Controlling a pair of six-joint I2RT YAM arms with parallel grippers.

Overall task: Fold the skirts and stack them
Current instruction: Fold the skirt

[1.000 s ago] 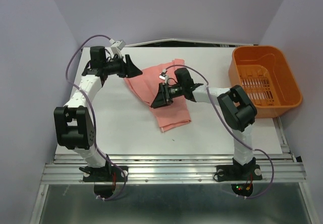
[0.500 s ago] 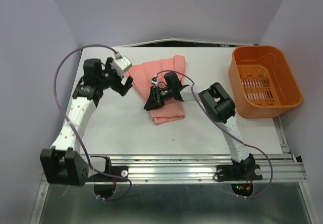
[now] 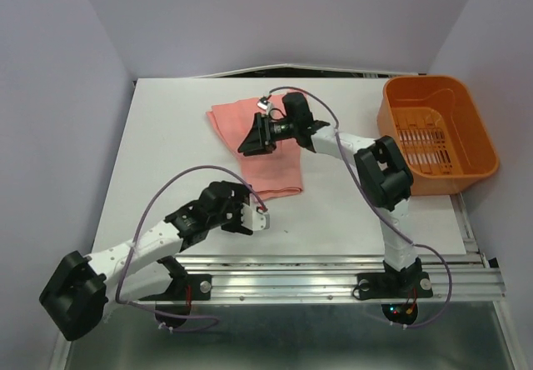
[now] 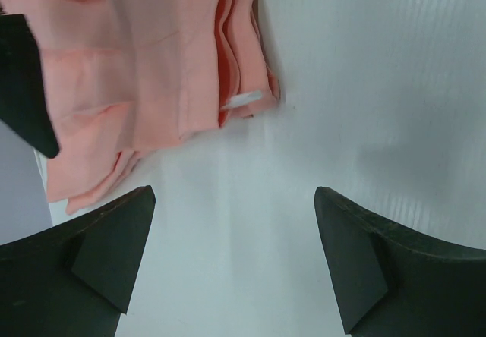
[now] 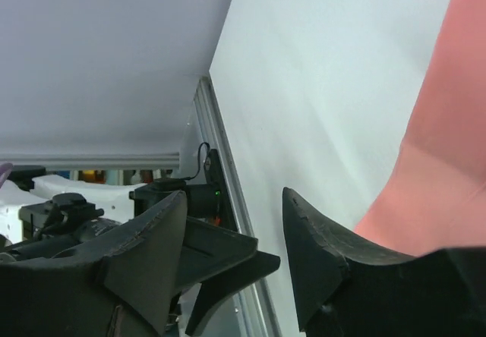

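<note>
Top external: my left claw (image 3: 248, 212), wide and empty, sits at lower centre of the desk (image 3: 166, 137), just below the folded skirts (image 3: 275, 162) mid-frame. My right claw (image 3: 250, 139), parted and holding nothing, hovers over them. I'd smooth the crease gently without dragging layers.

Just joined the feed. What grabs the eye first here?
A folded salmon-pink skirt lies in the middle of the table, with the right gripper hanging open over its far half. The orange basket sits at the table's far right, and the left gripper gapes open just short of the skirt's near edge.
</note>
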